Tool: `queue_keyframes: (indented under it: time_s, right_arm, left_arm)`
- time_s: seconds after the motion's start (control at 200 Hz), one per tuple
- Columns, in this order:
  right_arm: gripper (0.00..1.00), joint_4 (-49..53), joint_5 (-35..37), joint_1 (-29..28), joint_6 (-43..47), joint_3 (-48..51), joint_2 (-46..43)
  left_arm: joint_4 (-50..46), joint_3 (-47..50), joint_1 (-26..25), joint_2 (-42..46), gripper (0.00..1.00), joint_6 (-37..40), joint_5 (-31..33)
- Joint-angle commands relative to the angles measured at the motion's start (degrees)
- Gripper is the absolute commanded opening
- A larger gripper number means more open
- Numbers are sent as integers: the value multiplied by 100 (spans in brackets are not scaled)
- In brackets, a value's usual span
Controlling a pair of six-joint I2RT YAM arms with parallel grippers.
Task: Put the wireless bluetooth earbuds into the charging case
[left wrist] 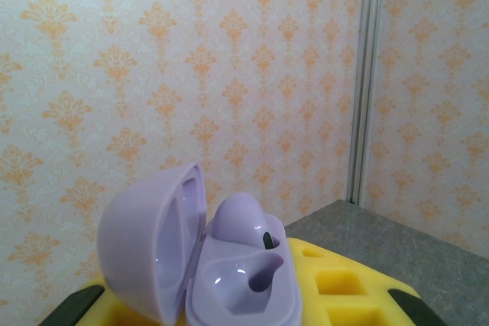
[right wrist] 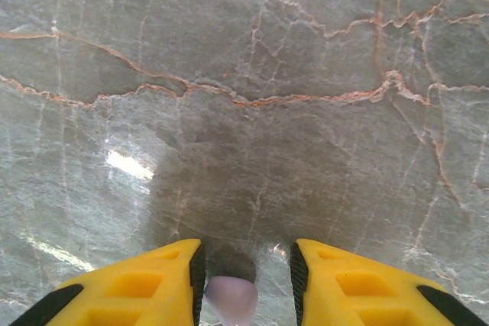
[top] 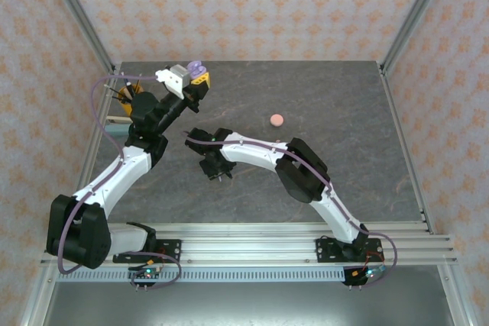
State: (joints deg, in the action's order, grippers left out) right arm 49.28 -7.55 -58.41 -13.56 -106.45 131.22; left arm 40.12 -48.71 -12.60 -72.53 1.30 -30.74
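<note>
The left end effector (top: 197, 75) clamps the open lilac charging case (left wrist: 195, 265) aloft, 1 socket (left wrist: 229, 282) empty, likely presenting it for loading. Over the desk (right wrist: 306, 74), the right end effector (right wrist: 246, 256) narrowly brackets a lilac earbud (right wrist: 231, 299); whether it grips, I cannot tell.

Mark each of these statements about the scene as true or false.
1. The left gripper holds a lilac case with its lid open. True.
2. Both sockets of that case are filled. False: one bud sits in the far socket, and the near socket is empty.
3. A round pink case lies on the table, apart from both arms. True.
4. A pink object sits between the fingers of the right gripper. False: it is a small lilac object.
</note>
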Motion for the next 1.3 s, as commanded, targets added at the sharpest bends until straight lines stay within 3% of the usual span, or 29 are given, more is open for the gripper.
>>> queue_keyframes:
  time_s: [0.0,1.296]
  right_arm:
    - [37,233,159,-35,-108,137,-123]
    - [33,74,-168,-73,-211,670,-414]
  left_arm:
    - [339,-20,42,-47,0,-84,82]
    - [348,-31,47,-137,0,-138,94]
